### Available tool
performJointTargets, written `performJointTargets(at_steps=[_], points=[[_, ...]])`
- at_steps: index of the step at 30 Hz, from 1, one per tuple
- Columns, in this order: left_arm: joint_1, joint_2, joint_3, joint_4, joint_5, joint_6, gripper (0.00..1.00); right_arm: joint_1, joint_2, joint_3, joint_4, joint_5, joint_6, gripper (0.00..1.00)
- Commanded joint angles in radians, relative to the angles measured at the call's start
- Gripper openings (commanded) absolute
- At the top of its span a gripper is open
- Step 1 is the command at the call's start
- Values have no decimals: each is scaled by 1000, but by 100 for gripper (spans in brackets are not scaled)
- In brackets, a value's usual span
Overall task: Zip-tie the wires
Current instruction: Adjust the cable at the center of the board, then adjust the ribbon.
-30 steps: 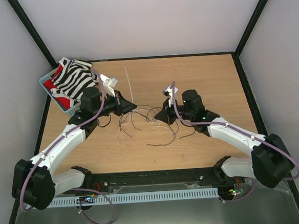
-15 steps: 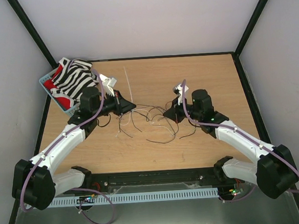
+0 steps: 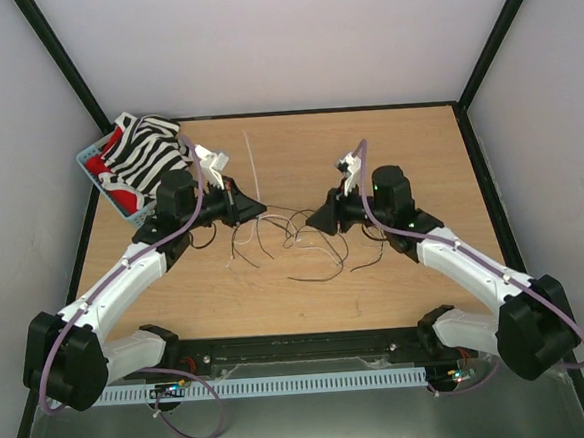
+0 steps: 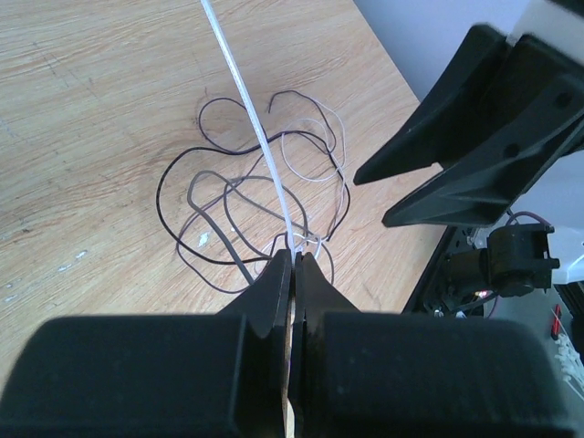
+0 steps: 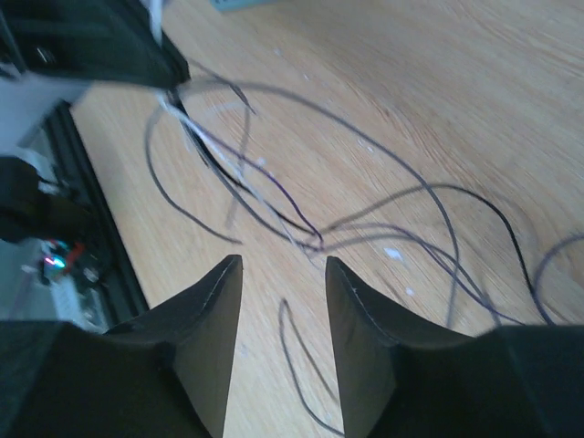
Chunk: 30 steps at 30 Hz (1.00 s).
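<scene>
Between the pressed-together fingers of the left gripper, the near end of the white tie is pinched. Several strands of the wires meet at the same spot, though whether any are clamped with it cannot be told. From there the tie runs out over the counter, and the wires are spread in loose loops just beyond the tips. The right gripper is held empty, its jaws moderately parted, well above the strands and opposite the left one.

The step in hand is judged to be the gathering of the wires by the right gripper. It would best be done by closing where the strands converge near the left tips, not on an outer loop, which would likely slide free. The left pinch should be held firm so that the tie is not lost.

From above, the wires are seen lying mid-counter between the arms, with a basket holding a striped cloth at the far left corner; neither wrist view shows the cloth. The pinch itself is shown clearly only by the left wrist view, and the gap of the right jaws by both wrist views.
</scene>
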Motion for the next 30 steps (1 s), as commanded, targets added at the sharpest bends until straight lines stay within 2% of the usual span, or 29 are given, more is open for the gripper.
performJointTargets(at_steps=[1,6,11,20,24,30], points=[[4,-24,34,25,47,26,0,-4,59,98,133,-47,233,53],[-12,-29,31,30,72,44,0,-2,143,175,203,16,419,54],[-33,-27,30,35,88,62,0,9,235,221,355,-45,553,56],[-47,-16,34,47,93,55,0,88,333,294,435,-108,563,59],[-53,-12,34,53,97,52,0,103,365,308,451,-108,569,53],[-65,-10,36,63,103,51,0,104,406,323,483,-113,589,34]])
